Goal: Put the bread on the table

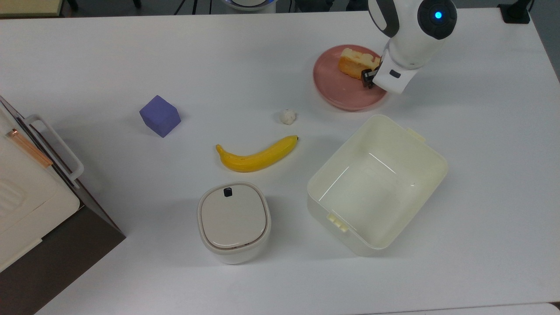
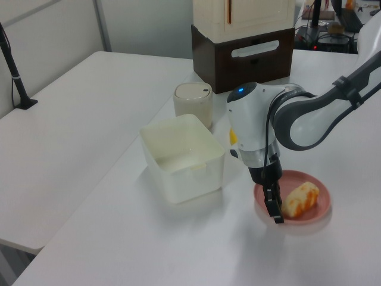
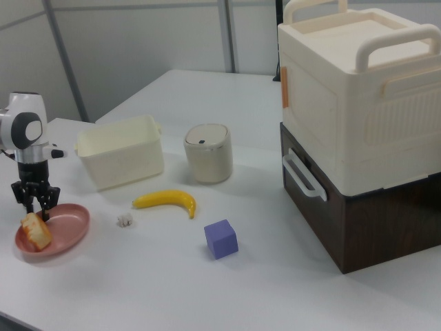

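The table point(image 1: 109, 57) is broad and white, with open room beyond the pink plate point(image 1: 332, 94) on the side away from the cream tub point(image 1: 376, 183); the tub's near corner crowds the plate's other side. The bread point(image 1: 352, 63) lies tilted on the plate against its rim. It looks light and soft with a glossy crust, so a gentle grip across its short width seems best. The gripper point(image 3: 31, 196) hovers just beside the bread, fingers parted and holding nothing.
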You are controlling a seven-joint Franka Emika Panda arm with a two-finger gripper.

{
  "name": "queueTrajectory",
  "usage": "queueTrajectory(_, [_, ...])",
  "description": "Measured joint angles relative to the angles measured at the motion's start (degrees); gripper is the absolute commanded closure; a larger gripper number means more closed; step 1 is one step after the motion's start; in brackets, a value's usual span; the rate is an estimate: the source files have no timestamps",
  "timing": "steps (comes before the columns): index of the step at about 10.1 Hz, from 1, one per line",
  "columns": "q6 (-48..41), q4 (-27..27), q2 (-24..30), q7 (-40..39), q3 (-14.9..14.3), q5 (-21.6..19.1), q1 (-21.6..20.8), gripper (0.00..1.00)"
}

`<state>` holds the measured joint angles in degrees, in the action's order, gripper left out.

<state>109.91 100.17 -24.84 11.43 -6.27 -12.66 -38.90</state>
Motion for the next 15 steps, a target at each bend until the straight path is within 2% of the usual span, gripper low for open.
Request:
queueTrajectory(1, [0.0,0.0,0.1,0.0,-0.3,0.0,1.0,0.96])
queueTrajectory(2, [-0.1,-0.2,0.4,-0.1,-0.4,0.0,2.9,0.96])
queueTrajectory(3, [-0.5,-0.3,1.4,-2.1,-0.6,0.1,5.8,0.36])
queueTrajectory(4, [-3.4,-1.0,3.1,-4.4,-0.7,0.1,9.1,0.30])
queueTrajectory(5, [-5.4,-1.3,4.7,-5.8,-0.8,0.5,11.0,0.30])
queueTrajectory(6, [-6.6,-1.3,5.6,-6.0,-0.5,1.7,10.9,0.43])
queueTrajectory(7, [-7.0,-1.2,5.7,-6.0,-0.2,2.3,10.3,0.42])
queueTrajectory(8, [-7.4,-1.1,5.7,-6.0,-0.1,2.5,10.0,0.28])
queueTrajectory(9, [-7.5,-1.2,5.8,-6.0,-0.1,2.5,10.2,0.19])
queueTrajectory(10, [-7.5,-1.2,6.1,-6.0,-0.2,2.6,10.4,0.15])
queueTrajectory(12, [-7.6,-1.2,6.4,-6.0,-0.4,2.7,10.8,0.14])
queueTrajectory(14, [-7.7,-0.8,6.1,-6.0,-0.3,3.2,10.7,0.24])
queueTrajectory(15, [-7.7,-0.6,5.6,-6.0,-0.3,3.3,10.5,0.32])
